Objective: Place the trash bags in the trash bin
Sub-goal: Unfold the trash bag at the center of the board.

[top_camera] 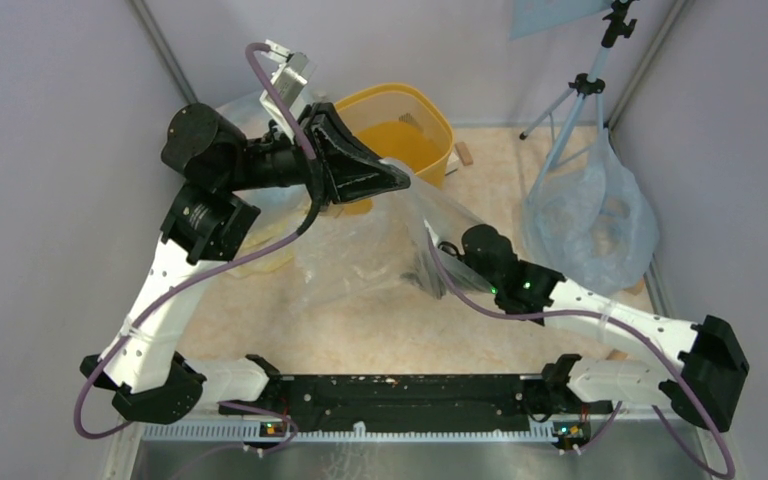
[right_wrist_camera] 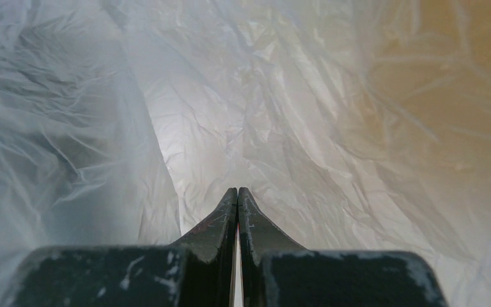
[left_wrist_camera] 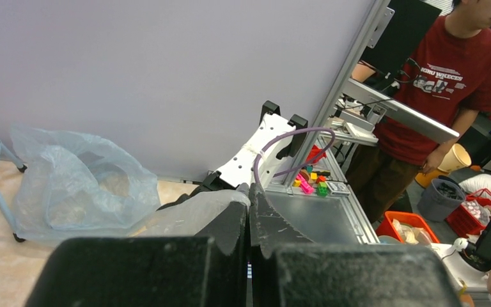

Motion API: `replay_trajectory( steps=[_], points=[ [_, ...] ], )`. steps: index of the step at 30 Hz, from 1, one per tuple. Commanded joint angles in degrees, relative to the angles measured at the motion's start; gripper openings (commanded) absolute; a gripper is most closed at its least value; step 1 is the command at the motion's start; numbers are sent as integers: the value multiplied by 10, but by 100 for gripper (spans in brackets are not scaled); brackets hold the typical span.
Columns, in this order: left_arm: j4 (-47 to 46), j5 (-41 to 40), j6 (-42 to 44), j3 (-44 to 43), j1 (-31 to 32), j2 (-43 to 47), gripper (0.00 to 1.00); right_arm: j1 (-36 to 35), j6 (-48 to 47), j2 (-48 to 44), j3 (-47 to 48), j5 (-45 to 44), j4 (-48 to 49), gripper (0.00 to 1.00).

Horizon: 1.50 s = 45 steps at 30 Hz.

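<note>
The left tool (top_camera: 400, 178) is pinched shut on an edge of the clear trash bag (top_camera: 360, 250), raised just in front of the yellow trash bin (top_camera: 435, 160), apparently to bring the film over its rim. The right tool (top_camera: 423, 268), further out in front of the bin, is closed but empty inside the bag, which hangs stretched above the bench (top_camera: 360, 335).

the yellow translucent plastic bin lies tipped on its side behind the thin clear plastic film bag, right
Not tipped: the top external view shows the yellow translucent plastic bin standing upright, mouth up, behind the thin clear plastic film bag.
</note>
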<state>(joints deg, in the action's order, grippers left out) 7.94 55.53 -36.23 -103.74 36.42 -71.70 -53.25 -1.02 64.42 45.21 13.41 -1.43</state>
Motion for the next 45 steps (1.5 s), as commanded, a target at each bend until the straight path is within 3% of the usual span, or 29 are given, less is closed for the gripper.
replay_trajectory(
  steps=[1, 5, 9, 19, 26, 32, 36, 39, 45],
  points=[
    [-53, 1, 3, 11, -2, 2, 0, -3, -5, -47, 1, 45, 6, 0],
    [-37, 10, 18, 22, -2, -5, 0, -3, 0, -75, 18, 25, 0, 0],
    [14, -14, 64, 26, -2, 1, 0, -3, 27, -104, 32, -78, -28, 1],
    [49, -21, 96, 35, -2, 9, 0, -3, 53, -157, 87, -120, -84, 6],
    [91, -50, 124, 30, -2, 10, 0, -3, 66, -191, 151, -132, -154, 30],
    [89, -62, 135, 47, -2, 14, 0, -3, 68, -208, 155, -164, -163, 31],
    [120, -102, 161, 52, -1, 10, 0, -3, 84, -217, 166, -153, -169, 51],
    [172, -161, 173, 27, -2, -11, 0, -3, 116, -219, 199, -145, -187, 60],
    [223, -210, 196, 2, -2, -32, 0, -3, 121, -230, 263, -254, -261, 70]
  ],
)
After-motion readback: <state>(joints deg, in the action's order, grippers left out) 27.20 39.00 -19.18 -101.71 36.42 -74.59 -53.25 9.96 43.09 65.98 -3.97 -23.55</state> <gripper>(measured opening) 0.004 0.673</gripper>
